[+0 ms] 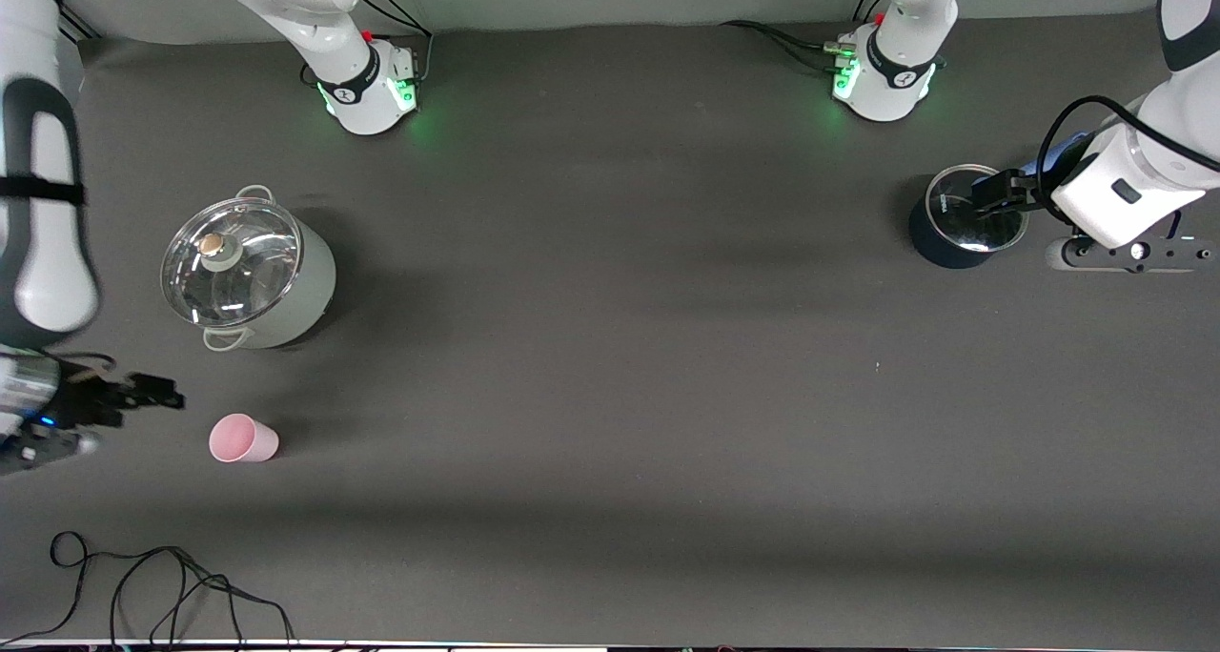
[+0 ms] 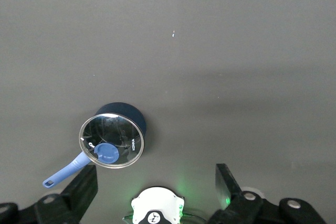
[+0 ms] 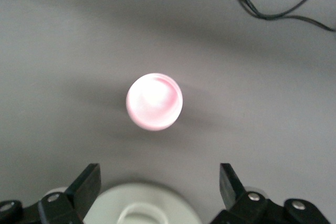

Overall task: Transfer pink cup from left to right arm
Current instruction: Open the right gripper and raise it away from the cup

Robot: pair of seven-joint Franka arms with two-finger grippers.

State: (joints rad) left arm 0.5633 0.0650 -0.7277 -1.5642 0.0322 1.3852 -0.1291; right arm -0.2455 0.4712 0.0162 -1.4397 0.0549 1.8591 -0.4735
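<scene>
Cup stands upright on table, mouth up, w/ nothing holding it. My right claw hangs open above it; left claw open over saucepan.

Even, soft overhead light falls on the dark worktop, with broad faint shadow bands crossing it in the front view. Green lamp glow spills around both arm bases. Glare shines off the glass lid of the pale pot. In the right wrist view the pink cup blooms overexposed and soft-edged, and the right arm at the front view's edge looks smeared.
</scene>
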